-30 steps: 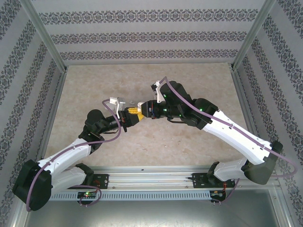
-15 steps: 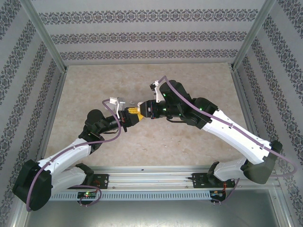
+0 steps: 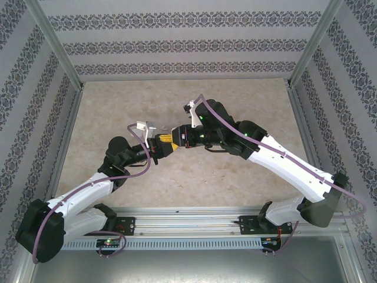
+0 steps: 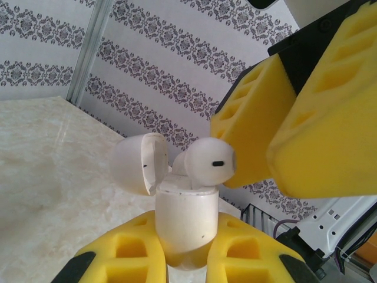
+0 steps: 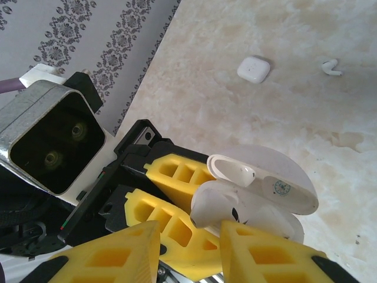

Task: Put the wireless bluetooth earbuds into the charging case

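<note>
- The left gripper [image 4: 185,254] is clenched on the charging case [image 4: 185,221]. The case stands upright between its two yellow fingers [image 4: 126,250], its lower half sunk between the pads.
- The case's lid [image 4: 140,162] is hinged open and tilts back, away from the right gripper's side.
- The right gripper [image 5: 191,236] is part open and empty, with one earbud [image 4: 206,164] just beyond its fingertips. The rounded white head sticks up from the case's mouth.
- That earbud sits right at the case's open mouth, just beside the lid; whether it is seated in its slot I cannot tell.
- From above, the two grippers meet tip to tip over the middle of the table [image 3: 235,177].
- Well beyond the right gripper's fingertips, a second earbud [image 5: 331,68] lies on the table.
- Near it lies a small white rounded-square box [image 5: 254,69]; the two do not touch.
</note>
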You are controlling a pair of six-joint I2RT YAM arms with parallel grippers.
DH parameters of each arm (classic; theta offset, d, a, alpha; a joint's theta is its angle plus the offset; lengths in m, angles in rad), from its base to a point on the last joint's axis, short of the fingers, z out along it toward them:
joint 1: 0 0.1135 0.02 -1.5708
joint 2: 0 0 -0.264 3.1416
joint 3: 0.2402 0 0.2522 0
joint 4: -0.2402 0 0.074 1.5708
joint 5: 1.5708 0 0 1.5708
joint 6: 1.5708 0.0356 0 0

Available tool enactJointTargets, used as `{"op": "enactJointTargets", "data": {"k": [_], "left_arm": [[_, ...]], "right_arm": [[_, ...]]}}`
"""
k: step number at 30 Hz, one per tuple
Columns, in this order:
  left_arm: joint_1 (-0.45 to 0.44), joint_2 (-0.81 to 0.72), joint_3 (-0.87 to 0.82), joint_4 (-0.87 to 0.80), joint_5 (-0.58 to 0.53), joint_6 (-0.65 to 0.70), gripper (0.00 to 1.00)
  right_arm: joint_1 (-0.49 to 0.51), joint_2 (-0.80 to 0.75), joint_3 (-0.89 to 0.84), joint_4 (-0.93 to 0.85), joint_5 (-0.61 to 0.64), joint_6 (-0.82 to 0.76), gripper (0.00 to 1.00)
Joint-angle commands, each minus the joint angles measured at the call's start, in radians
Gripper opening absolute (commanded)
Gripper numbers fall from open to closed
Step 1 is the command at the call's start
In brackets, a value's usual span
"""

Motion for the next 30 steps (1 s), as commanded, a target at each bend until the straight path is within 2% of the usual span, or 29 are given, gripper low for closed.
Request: {"op": "enactJointTargets", "data": {"k": [1, 14, 20, 26, 30], "left_arm": [[0.004, -0.015, -0.005, 0.055, 0.018, 0.0, 0.0], [0.004, -0.023, -0.006, 0.051, 0.018, 0.004, 0.0], [0.004, -0.037, 0.011, 0.034, 0.065, 0.021, 0.0], [0.004, -0.042, 0.043, 0.038, 0.17, 0.03, 0.0], [0.003, -0.038, 0.054, 0.059, 0.215, 0.026, 0.0]], "right_arm": [[0.007, 0.013, 0.039, 0.007, -0.012, 0.003, 0.32], [0.004, 0.005, 0.101, -0.049, 0.009, -0.02, 0.33], [-0.063, -0.059, 0.076, -0.087, 0.042, -0.03, 0.38], [-0.165, -0.086, 0.024, -0.056, -0.063, 0.007, 0.41], [-0.208, -0.081, -0.014, -0.003, -0.181, 0.048, 0.41]]}}
